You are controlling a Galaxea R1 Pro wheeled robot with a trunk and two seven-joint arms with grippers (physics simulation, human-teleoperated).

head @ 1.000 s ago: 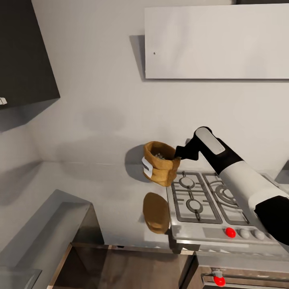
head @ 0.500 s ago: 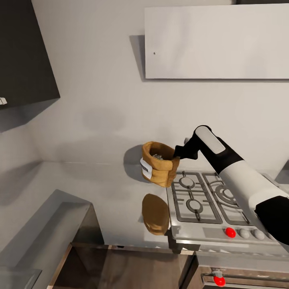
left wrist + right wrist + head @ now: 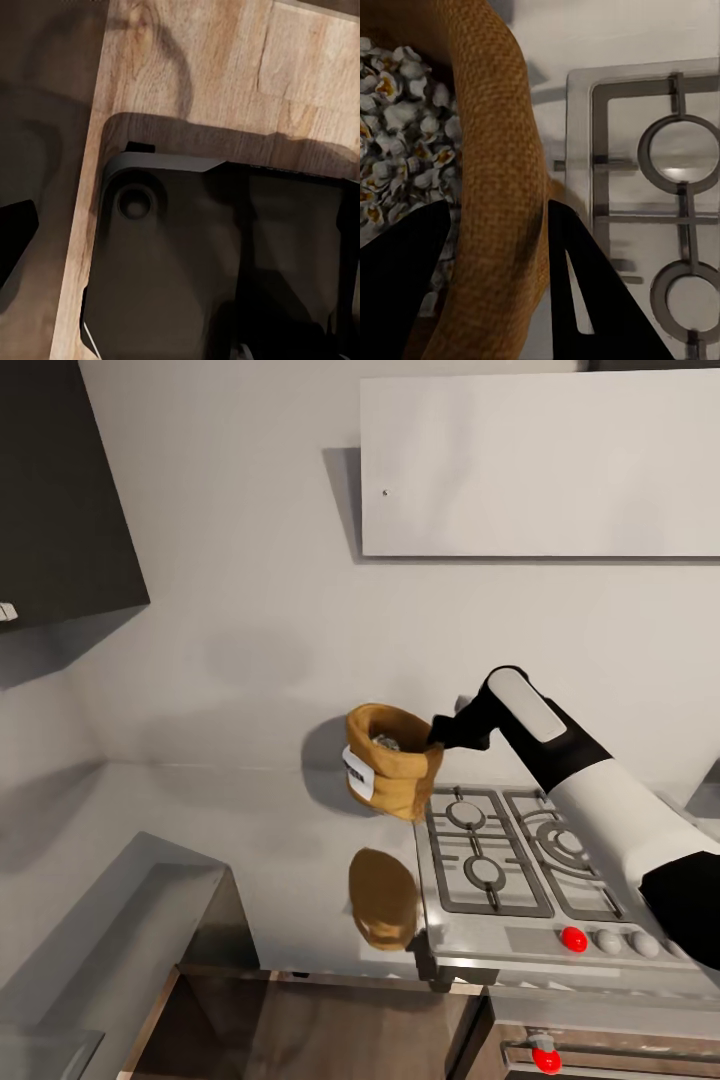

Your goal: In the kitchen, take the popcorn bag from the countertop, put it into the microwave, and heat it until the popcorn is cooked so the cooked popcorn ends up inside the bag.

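Observation:
The tan-brown popcorn bag hangs tilted above the glossy grey countertop, just left of the steel hob. Its white label faces left, and its reflection lies on the slab below. My right gripper is shut on the bag's rolled rim at its right side. In the right wrist view the black fingers pinch the rim of the popcorn bag, one inside and one outside, and whitish popcorn fills the sack. One dark finger of my left gripper stands far out at the left wrist view's edge, with nothing held.
The steel gas hob with grates and red knobs sits right of the bag, with the oven front below. A white hood hangs above and a dark wall cabinet at upper left. Wood floor and my dark base are under the left arm.
My right gripper has lifted the popcorn bag a little higher and to the left, further off the countertop. Its reflection on the slab has slid left with it.

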